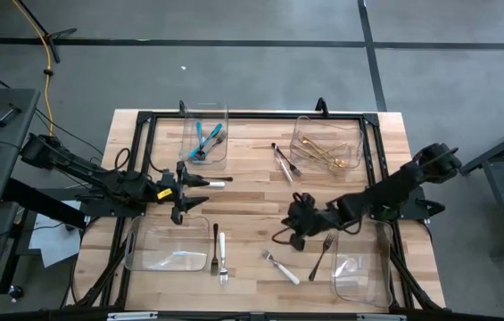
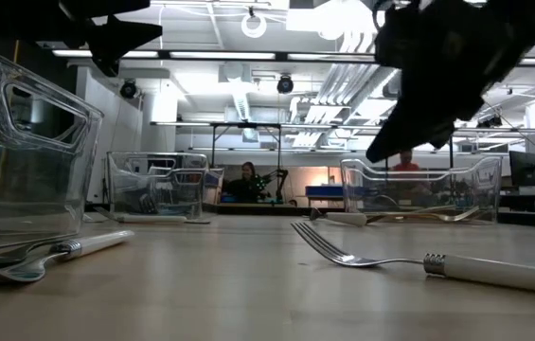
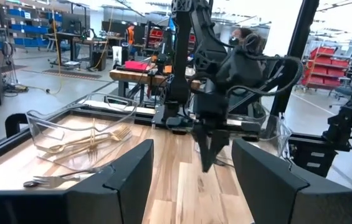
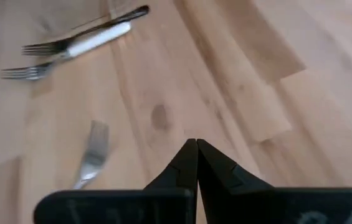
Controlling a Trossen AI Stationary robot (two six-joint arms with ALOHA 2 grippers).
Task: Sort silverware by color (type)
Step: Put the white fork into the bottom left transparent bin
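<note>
Trouble could come because the forks lie flat and thin on the smooth wooden table, so pinching fingers may slip off or push one away. The right gripper hangs over the middle of the table with its two dark fingers pressed together, holding nothing. It would have to spread them first, or it will only bump a fork. Near it lie a white-handled fork and a dark steel fork, close together, so it might nudge both at once. Two more forks, one dark and one white-handled, lie side by side by the near left bin.

The left gripper waits on the left side, fingers half open, empty.

The bins are clear, hard plastic with thin walls and rounded corners, easy to knock. Teal-handled pieces sit in the far left bin, shiny gold ones in the far right bin. A dark fork and a white-handled piece lie between those two bins, not yet sorted.
</note>
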